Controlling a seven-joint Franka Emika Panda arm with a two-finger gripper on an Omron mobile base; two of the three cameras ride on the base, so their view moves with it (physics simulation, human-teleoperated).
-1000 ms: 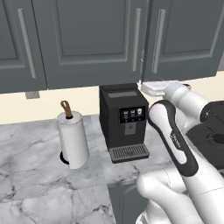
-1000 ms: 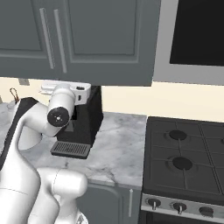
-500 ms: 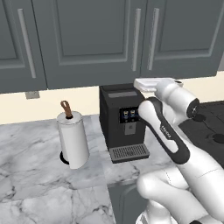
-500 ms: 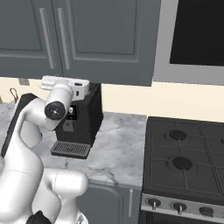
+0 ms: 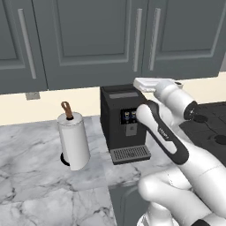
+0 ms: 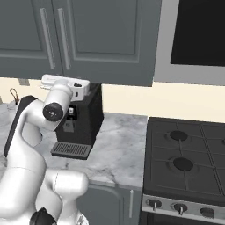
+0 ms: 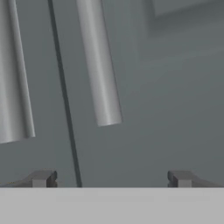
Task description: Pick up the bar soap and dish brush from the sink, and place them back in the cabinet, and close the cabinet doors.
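The cabinet doors point(image 5: 88, 39) of the dark grey upper cabinet point(image 6: 110, 39) stand shut, with long silver bar handles point(image 5: 137, 39) beside their seam. My gripper point(image 7: 111, 179) is open and holds nothing. It points at the doors from close up, just below the lower end of one handle point(image 7: 101, 74). A second handle point(image 7: 15, 92) lies across the seam to the left. In both base views the white hand point(image 5: 148, 84) point(image 6: 61, 81) hovers over the coffee machine, just under the doors' lower edge. The bar soap, the dish brush and the sink are out of view.
A black coffee machine point(image 5: 123, 123) stands on the marble counter point(image 5: 35, 167) directly under my hand. A paper towel roll point(image 5: 74, 139) stands to its left. A gas stove point(image 6: 189, 158) lies to the right, with a dark microwave point(image 6: 197, 30) above it.
My hand has swung left, from beside the coffee machine's right edge to above its top, closer to the cabinet doors. The right door, slightly ajar before, is now shut.
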